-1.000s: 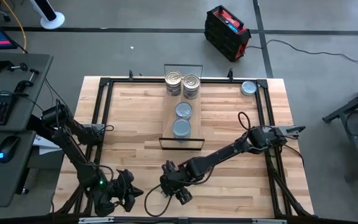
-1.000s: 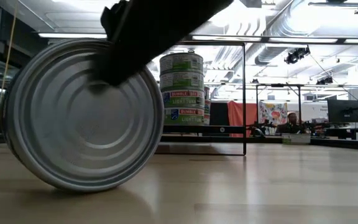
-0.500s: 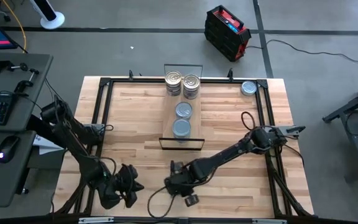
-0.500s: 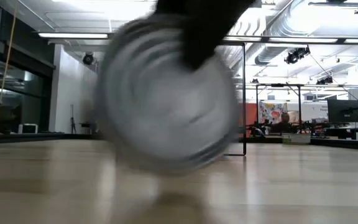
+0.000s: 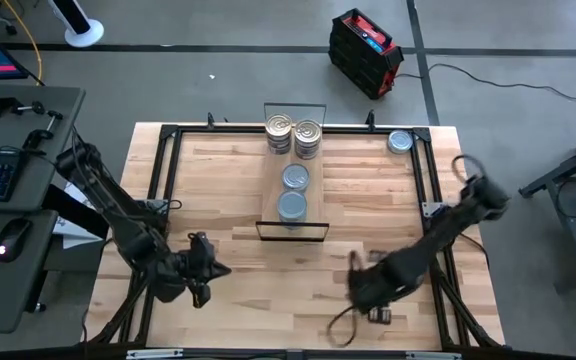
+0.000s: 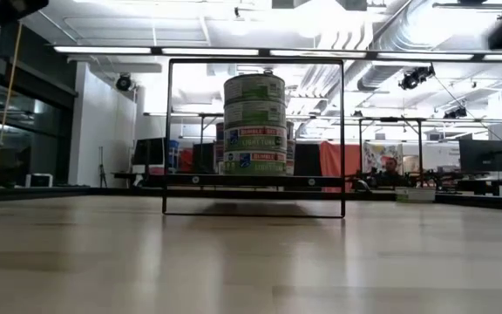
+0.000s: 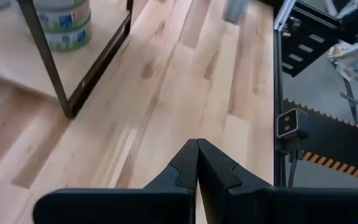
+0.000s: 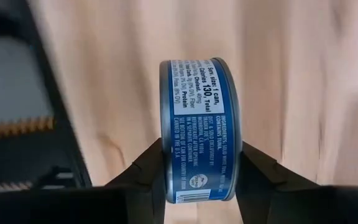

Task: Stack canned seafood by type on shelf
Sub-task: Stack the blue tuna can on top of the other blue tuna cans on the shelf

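Right tool (image 8: 194, 163): it grasps one tin (image 8: 196, 127) with a blue label. The tin stands on its edge between the two fingers (image 8: 148, 168), one finger on each flat face. In the high view this tool (image 5: 373, 288) is at about 5 o'clock from the shelf, above the near right part of the tabletop (image 5: 218, 190). The picture is blurred there and the tin itself cannot be made out in that view.

Left tool (image 7: 197, 163): clenched, the two fingers touch each other and nothing is between them. In the high view it (image 5: 200, 270) is at about 8 o'clock from the shelf, over the near left part of the tabletop.

Shelf (image 5: 313, 205): the light wood plank lies in the middle of the tabletop, with a black wire frame (image 6: 253, 137) at each short end.

Tins on the shelf: two stacks with shiny lids (image 5: 294, 134) at the far end, side by side; two places with pale blue-grey tops (image 5: 293, 192) nearer, one behind the other. In the low view the stacked tins (image 6: 254, 124) are seen through the wire frame.

Single tin (image 5: 400, 142): pale top, at the far right corner of the tabletop, about 2 o'clock from the shelf, well apart from both tools.
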Tool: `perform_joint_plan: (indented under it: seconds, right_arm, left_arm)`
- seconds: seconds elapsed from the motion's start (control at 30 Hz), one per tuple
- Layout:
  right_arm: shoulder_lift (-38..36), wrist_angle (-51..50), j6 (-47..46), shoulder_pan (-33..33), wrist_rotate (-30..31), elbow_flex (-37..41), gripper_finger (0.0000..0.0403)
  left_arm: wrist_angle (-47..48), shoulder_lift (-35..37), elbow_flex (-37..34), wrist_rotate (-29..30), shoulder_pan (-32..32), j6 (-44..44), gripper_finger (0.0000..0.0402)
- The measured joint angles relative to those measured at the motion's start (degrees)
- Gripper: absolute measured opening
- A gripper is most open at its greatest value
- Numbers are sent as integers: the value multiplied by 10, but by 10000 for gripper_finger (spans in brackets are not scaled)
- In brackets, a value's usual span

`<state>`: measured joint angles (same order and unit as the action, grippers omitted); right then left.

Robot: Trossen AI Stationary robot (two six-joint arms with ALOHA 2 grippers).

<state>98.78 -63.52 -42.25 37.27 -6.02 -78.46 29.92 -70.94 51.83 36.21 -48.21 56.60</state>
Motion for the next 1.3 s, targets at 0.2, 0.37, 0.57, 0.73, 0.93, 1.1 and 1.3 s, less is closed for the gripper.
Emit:
perform_joint_plan:
  seconds: [0.2, 0.37, 0.57, 0.73, 0.93, 1.1, 1.3]
  right_arm:
    - [-148, 19, -221, -17, 121, 121, 116]
    - [-199, -37, -203, -93, 267, 129, 116]
    - [-206, -24, 71, -249, 350, 129, 116]
    - [-205, 147, 433, -384, 342, 129, 116]
    - [-205, 326, 670, -483, 224, 129, 116]
    - [-190, 396, 798, -488, 177, 129, 116]
    - [-122, 455, 921, -481, 190, 129, 116]
  left_arm:
    - [0, 30, 0, -2, 7, -86, 0]
    - [-7, 38, 0, -1, 56, -123, 0]
    - [-84, 38, 0, -1, 147, -152, 0]
    - [-185, 38, 0, -1, 221, -194, 0]
    - [-302, 38, 0, -1, 291, -166, 0]
    - [-376, 38, 0, -1, 312, -160, 0]
    - [-428, 38, 0, -1, 342, -201, 0]
